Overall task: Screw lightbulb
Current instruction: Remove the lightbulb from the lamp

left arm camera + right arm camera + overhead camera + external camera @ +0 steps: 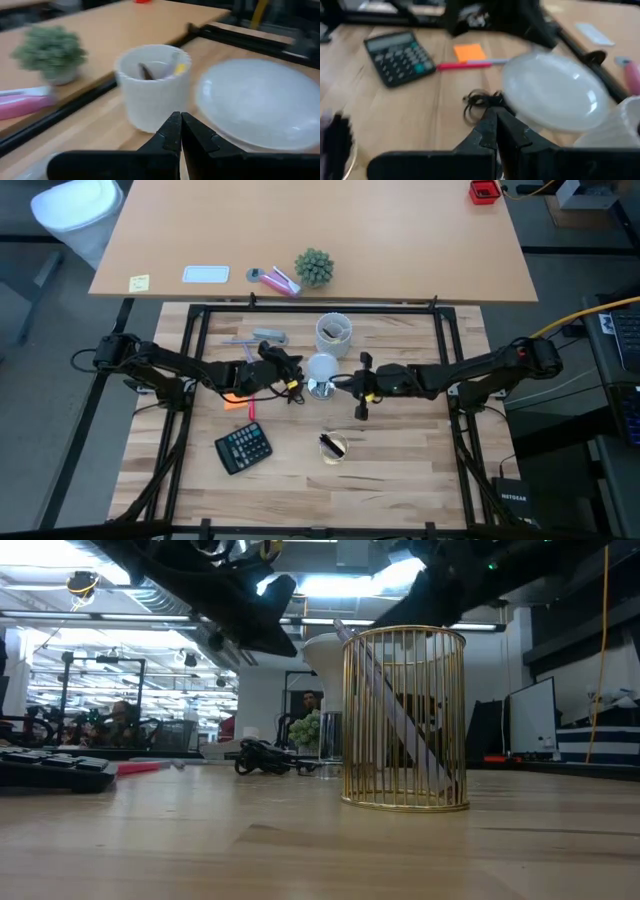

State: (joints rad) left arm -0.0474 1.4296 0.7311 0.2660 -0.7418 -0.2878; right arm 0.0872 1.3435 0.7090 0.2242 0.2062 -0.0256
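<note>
The white lightbulb (322,367) stands at the table's middle, base down over the round silver socket (320,388), as the low view (322,655) shows. It fills much of both wrist views (260,102) (552,92). The socket's black cord (477,102) lies coiled beside it. My left gripper (290,375) is shut and empty just left of the bulb (180,131). My right gripper (347,382) is shut and empty just right of the socket, its tips (495,119) close to the cord and the bulb's edge.
A pale cup (333,332) with small items stands just behind the bulb. A calculator (243,448), an orange note (469,51) and a red pen (465,64) lie to the near left. A gold wire holder (333,447) stands in front.
</note>
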